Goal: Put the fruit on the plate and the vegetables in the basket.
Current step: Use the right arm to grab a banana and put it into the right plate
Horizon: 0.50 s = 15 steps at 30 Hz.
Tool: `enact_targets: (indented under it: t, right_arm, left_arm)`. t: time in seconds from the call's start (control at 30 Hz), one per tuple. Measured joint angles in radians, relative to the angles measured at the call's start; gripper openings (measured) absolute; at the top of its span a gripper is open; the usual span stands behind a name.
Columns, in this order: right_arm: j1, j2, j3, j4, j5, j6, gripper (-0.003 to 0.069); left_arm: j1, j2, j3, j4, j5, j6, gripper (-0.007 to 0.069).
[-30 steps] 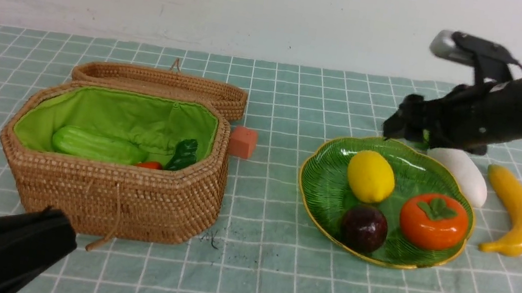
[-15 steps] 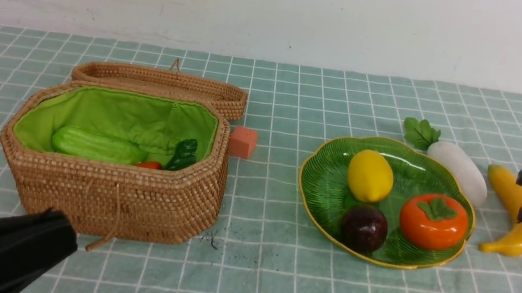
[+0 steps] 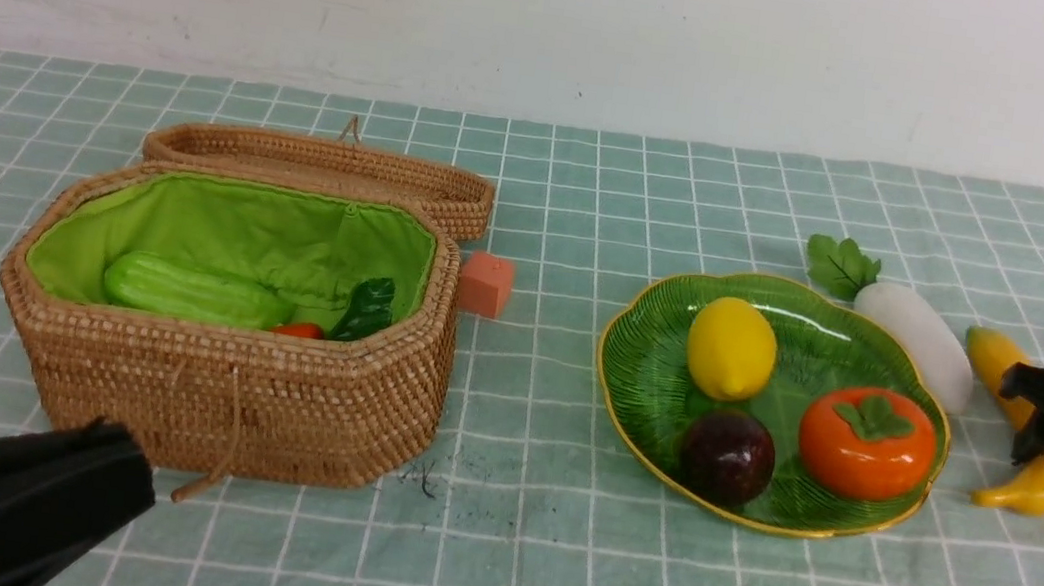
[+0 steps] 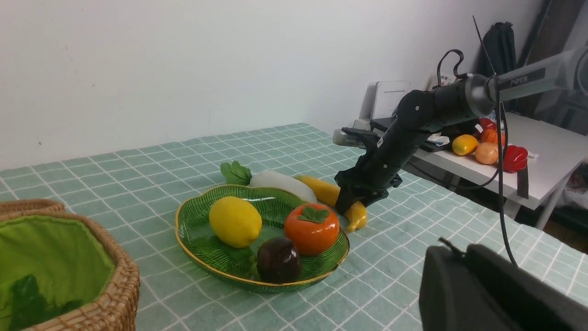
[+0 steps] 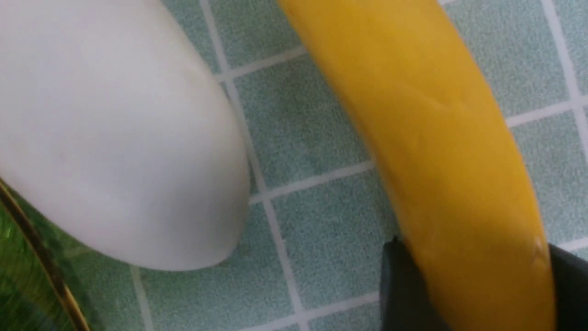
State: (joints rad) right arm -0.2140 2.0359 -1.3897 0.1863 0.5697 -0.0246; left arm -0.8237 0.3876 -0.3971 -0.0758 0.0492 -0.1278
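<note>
The banana [image 3: 993,357] is the last fruit not on the plate [image 3: 647,380]. It lies flat on the tabletop near the right edge. Its long side runs from the far edge toward the near edge.

The right gripper [image 3: 1038,437] is down on the middle of the banana. The right wrist view shows a dark finger tight on each side of the yellow skin. So I think it has hold of the banana, which is not lifted yet. The left gripper [image 3: 124,483] is closed with nothing in it, high by the near left corner and far from the banana.

The plate is toward the middle of the tabletop from the banana, so the banana must go up and then that way. The white radish [image 3: 919,340] lies in between, right against the plate's rim. The banana has to pass over it and not bump it.

The lemon [image 3: 731,349], the persimmon [image 3: 866,441] and the mangosteen [image 3: 727,456] already fill much of the plate. The free room looks to be on the far side. The radish will then need to go to the basket [image 3: 236,397] on the left side.
</note>
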Motion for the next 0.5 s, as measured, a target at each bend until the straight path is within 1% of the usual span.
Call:
enact_targets:
  t: [0.17,0.23,0.3,0.37,0.4,0.43,0.47,0.5]
  right_arm:
    - [0.003,-0.011,-0.002,-0.005,0.035,-0.045,0.0323]
    - [0.005,-0.064,0.000,-0.005,0.086,-0.071,0.0323]
    - [0.012,-0.130,0.000,-0.005,0.099,-0.136,0.0323]
    - [0.030,-0.200,-0.002,-0.009,0.097,-0.282,0.0323]
    - [0.036,-0.219,-0.002,-0.009,0.094,-0.326,0.0323]
    - [0.064,-0.261,-0.002,0.014,0.086,-0.544,0.0323]
    - [0.067,-0.263,-0.002,0.018,0.085,-0.568,0.0323]
    - [0.091,-0.269,-0.002,0.073,0.084,-0.751,0.0323]
  left_arm:
    - [0.000,0.000,0.000,0.000,0.014,0.000,0.0036]
    - [0.000,0.000,0.000,0.000,0.018,0.000,0.0036]
    - [0.000,0.000,0.000,0.000,0.019,0.000,0.0036]
    - [0.000,0.000,0.000,0.000,0.020,0.001,0.0036]
    - [0.000,0.000,0.000,0.000,0.020,0.001,0.0036]
    - [0.000,0.000,0.000,0.000,0.020,0.001,0.0036]
    - [0.000,0.000,0.000,0.000,0.020,0.001,0.0036]
    - [0.000,0.000,0.000,0.000,0.020,0.001,0.0036]
